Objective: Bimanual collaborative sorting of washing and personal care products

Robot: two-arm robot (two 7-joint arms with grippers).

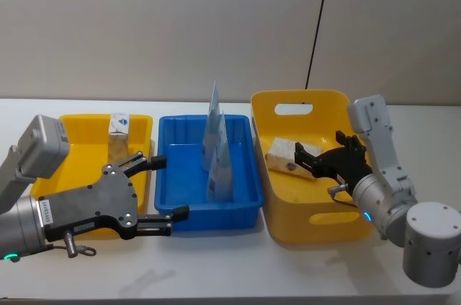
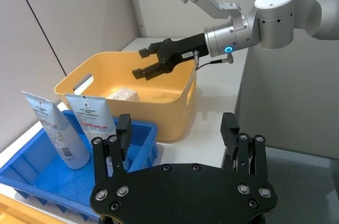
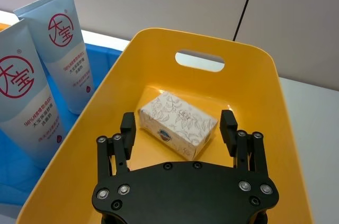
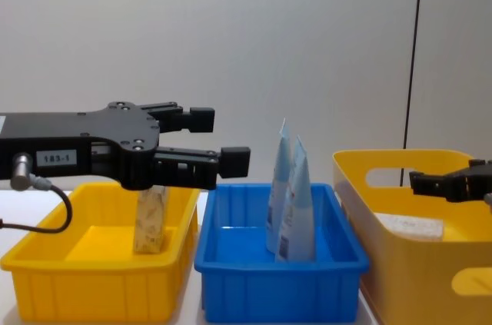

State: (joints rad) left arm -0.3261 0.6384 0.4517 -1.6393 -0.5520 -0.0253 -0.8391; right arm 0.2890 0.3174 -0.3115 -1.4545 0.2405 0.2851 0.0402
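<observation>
Right end effector (image 1: 306, 159) wide open, empty, over carton (image 3: 177, 123) in yellow bin (image 1: 295, 220). Carton likely light, crushable: pinch long sides gently. Left end effector (image 1: 169, 187) open, empty, at blue bin (image 1: 216, 218) edge.

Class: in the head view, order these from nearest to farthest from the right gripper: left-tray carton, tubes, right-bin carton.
Measured from the right gripper:
1. Right-bin carton, just below it.
2. Tubes, in the middle blue bin.
3. Left-tray carton, far left.
</observation>
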